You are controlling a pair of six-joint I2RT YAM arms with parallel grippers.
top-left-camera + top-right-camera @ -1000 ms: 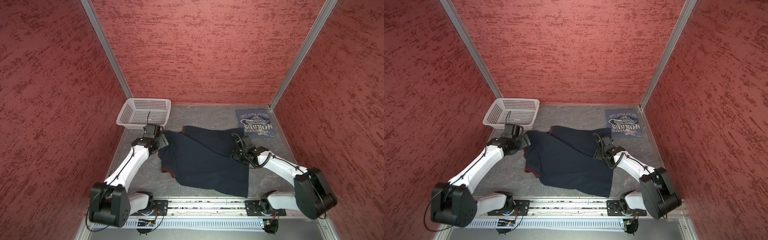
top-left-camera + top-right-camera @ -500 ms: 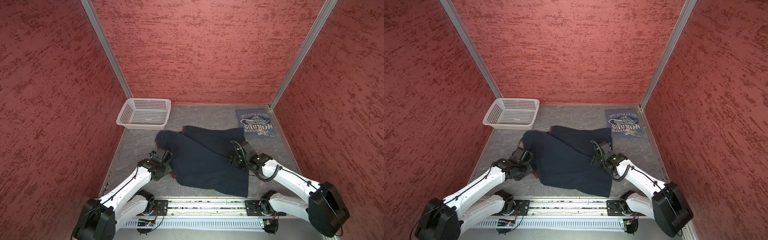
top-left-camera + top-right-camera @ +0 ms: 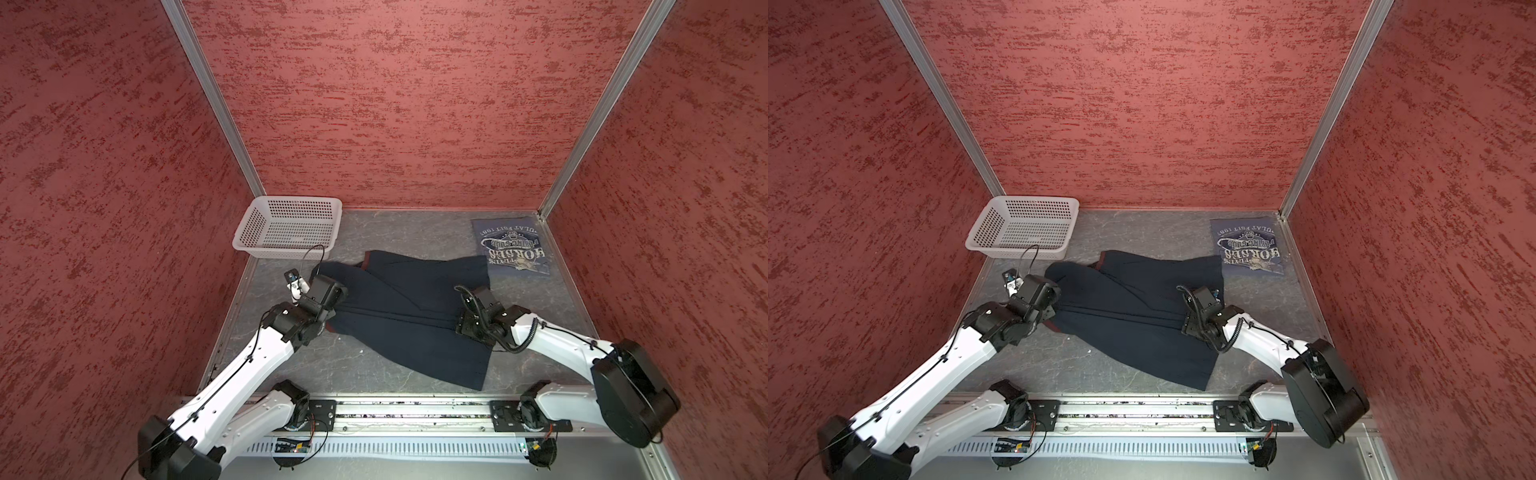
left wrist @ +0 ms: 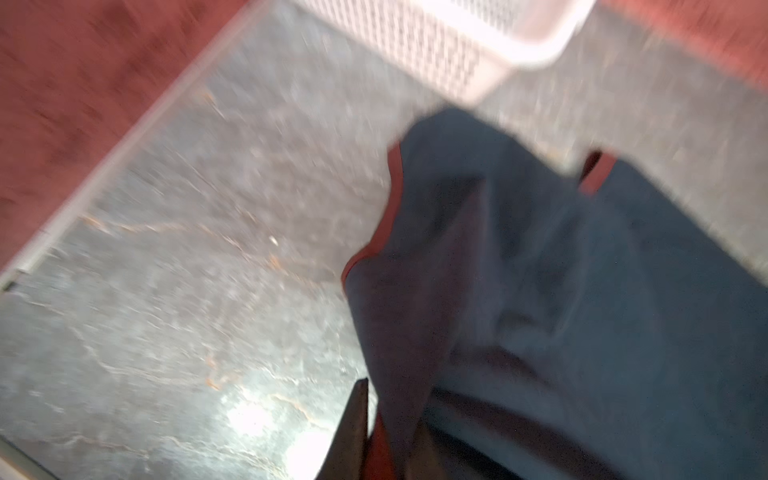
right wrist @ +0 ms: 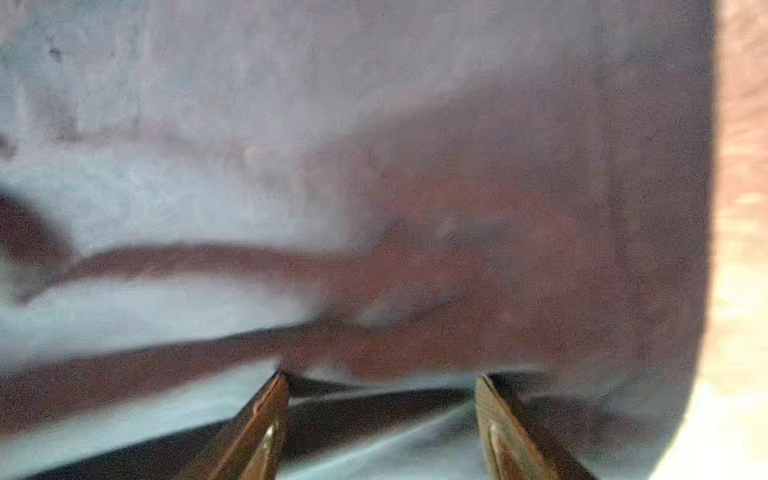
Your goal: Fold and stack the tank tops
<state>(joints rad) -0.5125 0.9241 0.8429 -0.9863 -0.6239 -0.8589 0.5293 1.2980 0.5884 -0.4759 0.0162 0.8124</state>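
The dark navy tank top with maroon trim lies partly folded mid-table in both top views. My left gripper is at its left edge, shut on the maroon-trimmed hem; in the blurred left wrist view the navy cloth runs down between the fingers. My right gripper rests on the top's right side, open, with its fingertips touching the navy cloth. The slate-blue tank top with whitish lettering lies folded flat in the back right corner.
A white perforated basket stands in the back left corner, close behind my left gripper. Red walls close in three sides. A metal rail carrying both arm bases runs along the front edge.
My left arm swung from beside the basket down to the navy top's front left edge, closed on the hem and drew it back. My right gripper slid slightly nearer the front, still open.
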